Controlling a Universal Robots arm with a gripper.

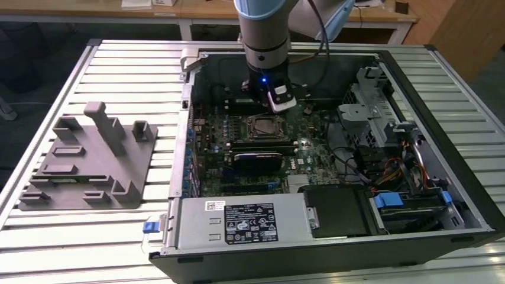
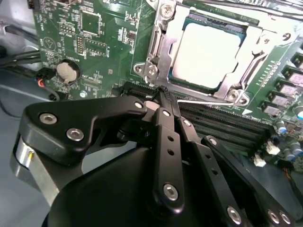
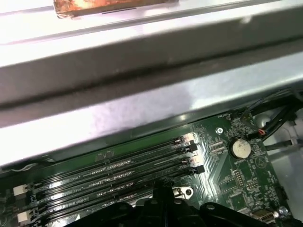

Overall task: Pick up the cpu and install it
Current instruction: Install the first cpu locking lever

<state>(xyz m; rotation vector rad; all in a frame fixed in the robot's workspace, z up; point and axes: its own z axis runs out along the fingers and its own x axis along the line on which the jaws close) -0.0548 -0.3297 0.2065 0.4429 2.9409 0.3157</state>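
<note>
**Exterior view: arm standing upright over the open computer case**

Exterior view, from its left to its right: a grey fixture plate (image 1: 87,163) with upright pegs is lying on the slatted surface (image 1: 55,236), and beside it an open computer case (image 1: 332,248) is lying on its side with the motherboard (image 1: 308,157) facing up. The arm (image 1: 268,35) is reaching straight down into the case near its far wall, its wrist pointing at the board, and a small blue light is glowing on it. The hand (image 1: 272,105) is hanging just beyond the socket (image 1: 263,127), low over the board.

In the second wrist view, the hand (image 2: 163,90) is showing its black fingers (image 2: 166,142) pressed together at the tips, with nothing between them. The cpu (image 2: 206,54) is sitting flat inside the metal socket frame (image 2: 158,56), its bright top facing up, just past the fingertips. A round coin battery (image 2: 67,72) is lying well off to one side.

In the first wrist view, memory slots (image 3: 118,175) are running beside the case wall (image 3: 142,109).
</note>
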